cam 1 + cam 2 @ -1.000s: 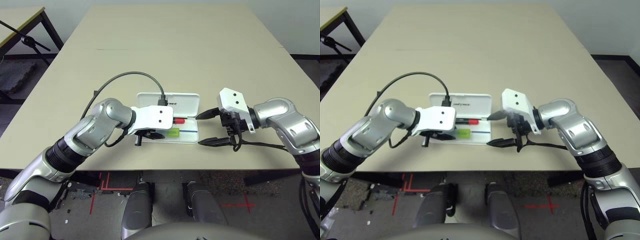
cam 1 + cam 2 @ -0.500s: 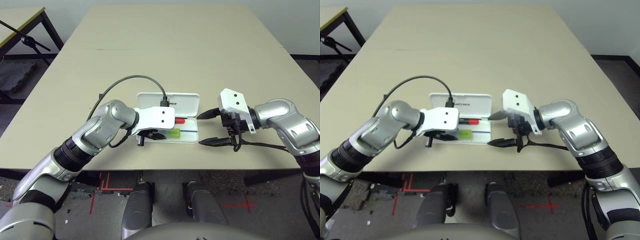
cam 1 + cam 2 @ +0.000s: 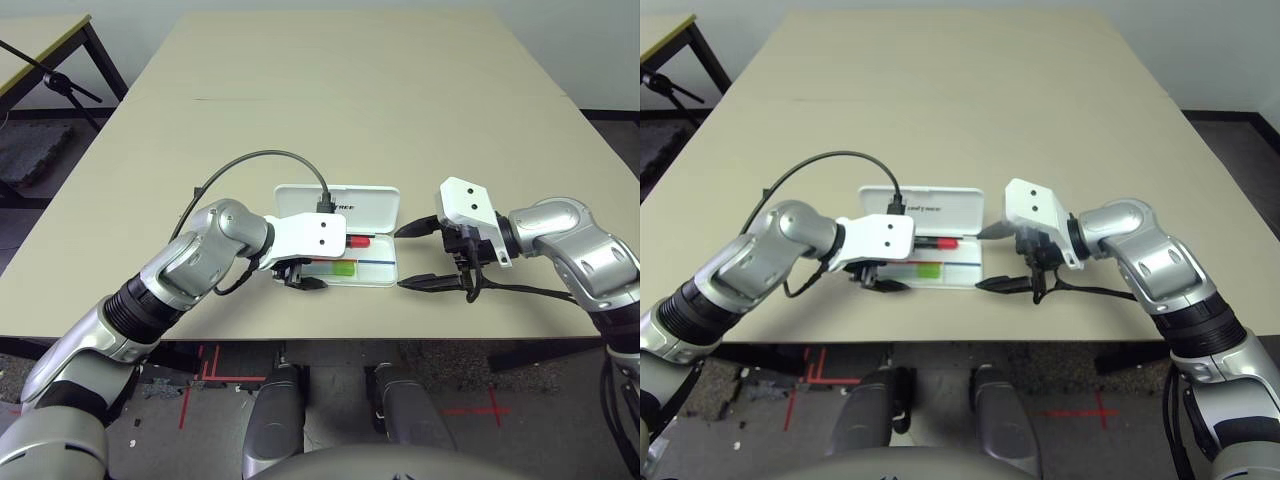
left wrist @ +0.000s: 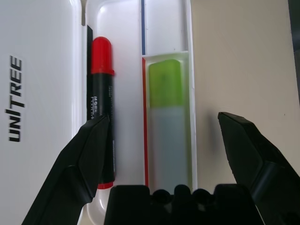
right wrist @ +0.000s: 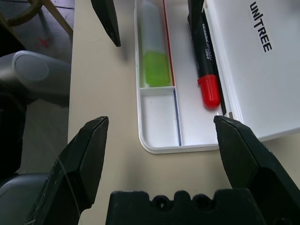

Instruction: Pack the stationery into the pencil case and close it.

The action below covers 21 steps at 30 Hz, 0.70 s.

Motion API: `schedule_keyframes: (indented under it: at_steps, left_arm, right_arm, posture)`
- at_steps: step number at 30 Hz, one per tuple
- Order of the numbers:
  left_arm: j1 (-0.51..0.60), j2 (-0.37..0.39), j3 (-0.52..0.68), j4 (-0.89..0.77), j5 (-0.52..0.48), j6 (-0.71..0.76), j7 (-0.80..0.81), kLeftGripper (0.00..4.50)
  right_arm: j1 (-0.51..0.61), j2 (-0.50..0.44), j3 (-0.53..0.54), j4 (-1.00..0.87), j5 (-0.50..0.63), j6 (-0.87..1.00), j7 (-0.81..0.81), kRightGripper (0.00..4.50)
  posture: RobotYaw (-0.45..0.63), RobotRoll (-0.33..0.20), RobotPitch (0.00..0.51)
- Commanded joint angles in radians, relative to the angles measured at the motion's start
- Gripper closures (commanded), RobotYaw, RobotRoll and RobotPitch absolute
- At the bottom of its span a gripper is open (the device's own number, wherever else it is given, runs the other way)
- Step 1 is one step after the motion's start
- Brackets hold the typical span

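Left gripper (image 4: 161, 140), fingers spread wide, hovers low over the tray of your open case (image 3: 385, 272), its tips straddling the highlighter (image 4: 167, 126) and holding nothing. You can see why it sits that way: the highlighter lies lengthwise in the narrow near compartment, green cap toward the case's middle, and the marker (image 4: 101, 108) lies parallel in the channel beside the hinge, so both rest flat below the rim. The lid (image 5: 262, 70) lies folded back on the table (image 3: 350, 100), lettering up. Your right gripper (image 3: 418, 256), also wide open and empty, waits just beside the case's right end, likely placed to steady it. Closing the lid looks like what remains.
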Motion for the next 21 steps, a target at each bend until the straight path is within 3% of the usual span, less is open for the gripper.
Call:
schedule_keyframes:
  at_steps: [1,7,11,17,21]
  left_arm:
    - [0.014,0.020,0.055,-0.056,-0.045,-0.007,-0.027,0.02]
    - [0.044,0.077,0.185,-0.143,-0.161,-0.012,-0.070,0.02]
    - [0.070,0.108,0.256,-0.172,-0.207,-0.027,-0.070,0.02]
    - [0.113,0.131,0.332,-0.216,-0.278,-0.048,-0.068,0.02]
    - [0.117,0.134,0.338,-0.214,-0.286,-0.053,-0.054,0.02]
  right_arm:
    - [0.002,-0.004,0.000,-0.012,-0.003,-0.002,0.002,0.00]
    - [0.020,-0.032,-0.014,-0.018,0.003,0.007,0.010,0.00]
    - [0.042,-0.077,-0.043,-0.056,0.007,0.183,-0.072,0.00]
    - [0.119,-0.113,-0.213,-0.162,0.140,0.394,-0.153,0.00]
    - [0.131,-0.088,-0.306,-0.204,0.196,0.512,-0.255,0.00]
  posture:
    - [-0.03,0.000,0.103]
    - [-0.02,0.000,0.101]
    - [-0.02,0.000,0.103]
    - [-0.01,0.000,0.108]
    - [-0.03,0.000,0.110]
